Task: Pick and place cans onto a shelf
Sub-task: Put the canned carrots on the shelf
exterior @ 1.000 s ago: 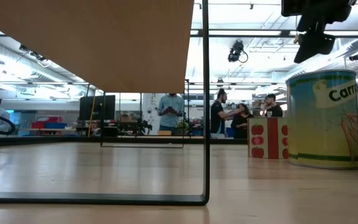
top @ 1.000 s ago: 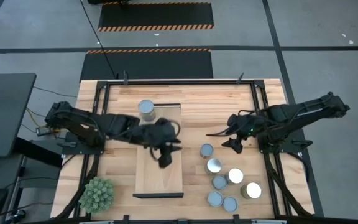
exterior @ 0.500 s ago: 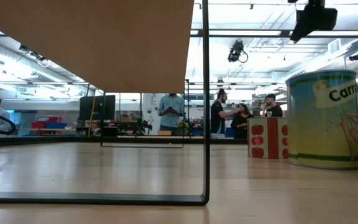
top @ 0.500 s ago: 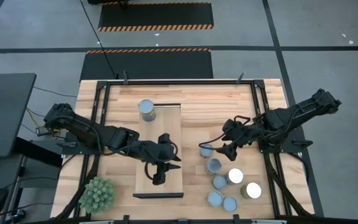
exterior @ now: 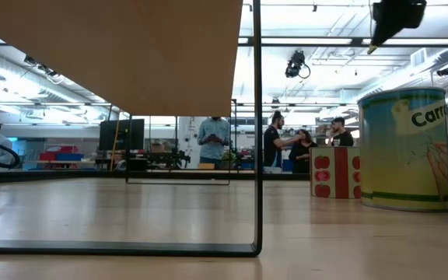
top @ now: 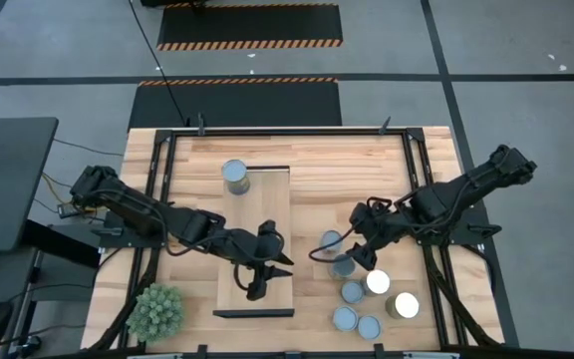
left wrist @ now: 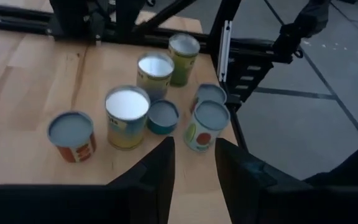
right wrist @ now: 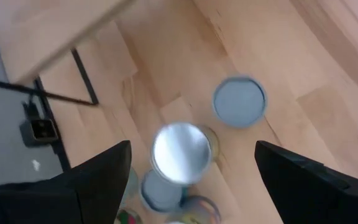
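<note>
Overhead, seven cans (top: 366, 296) clustered near the table's (top: 436, 299) front right corner, tops silvery or pale blue-grey, two glaring white; one more can (top: 234, 173) upright at the far end of the pale shelf (top: 267, 199). Right tool (top: 347, 257) spread wide above the cluster, empty. Left tool (top: 263, 279) over the shelf's front end, fingers (left wrist: 160, 171) slightly apart, gripping nothing.

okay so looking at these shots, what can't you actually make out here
- High view: the right end effector covers part of the cans.
- Low view: the shelf board blocks the upper left; the big can's label is cut off.
- Right wrist view: cans are blurred.
</note>
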Robot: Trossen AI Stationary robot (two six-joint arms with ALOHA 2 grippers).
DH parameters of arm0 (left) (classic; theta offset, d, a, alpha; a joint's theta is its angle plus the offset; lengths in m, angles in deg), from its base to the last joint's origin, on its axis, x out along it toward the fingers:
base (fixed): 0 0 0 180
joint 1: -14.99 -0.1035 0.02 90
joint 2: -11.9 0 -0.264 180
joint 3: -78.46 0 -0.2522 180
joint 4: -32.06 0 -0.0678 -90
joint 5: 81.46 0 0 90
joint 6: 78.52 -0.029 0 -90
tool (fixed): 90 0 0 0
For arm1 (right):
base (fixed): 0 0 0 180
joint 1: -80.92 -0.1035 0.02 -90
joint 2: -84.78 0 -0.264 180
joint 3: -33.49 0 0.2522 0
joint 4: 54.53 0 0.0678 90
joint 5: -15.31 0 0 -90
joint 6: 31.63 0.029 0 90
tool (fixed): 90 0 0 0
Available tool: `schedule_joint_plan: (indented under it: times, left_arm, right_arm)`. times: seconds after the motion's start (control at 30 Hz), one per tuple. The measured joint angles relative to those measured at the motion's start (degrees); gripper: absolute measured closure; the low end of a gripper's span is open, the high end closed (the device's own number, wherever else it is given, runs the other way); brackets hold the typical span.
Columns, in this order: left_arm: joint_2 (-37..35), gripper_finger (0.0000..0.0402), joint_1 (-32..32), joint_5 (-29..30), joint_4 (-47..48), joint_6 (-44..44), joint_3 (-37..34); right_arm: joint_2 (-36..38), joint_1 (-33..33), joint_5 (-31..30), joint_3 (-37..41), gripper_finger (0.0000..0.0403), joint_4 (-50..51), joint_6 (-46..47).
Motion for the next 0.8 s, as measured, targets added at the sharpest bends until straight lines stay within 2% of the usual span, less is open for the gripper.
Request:
schedule_joint_plan:
  times: [0.23, 0.4, 0.53, 0.8]
  left_arm:
    - [-2.53, 0.0281, -0.31, -0.16, -4.47, 4.47, -5.79]
    - [-2.80, 0.0281, -0.30, 0.69, -4.77, 6.04, -5.85]
    - [-3.05, 0.0281, -0.30, 0.84, -4.20, 8.54, -5.85]
    - [-5.00, 0.0281, -0.49, 0.80, -4.33, 8.34, -5.79]
  right_arm:
    - [-0.28, -3.37, -0.07, 0.14, 0.0054, 3.68, -0.16]
    - [-0.50, -4.63, -3.11, 0.51, 0.0054, 4.19, -1.52]
    - [-0.35, -5.19, -1.91, 3.38, 0.0054, 3.97, -3.33]
    - [-0.82, -5.92, 2.14, 11.03, 0.0054, -7.59, -13.32]
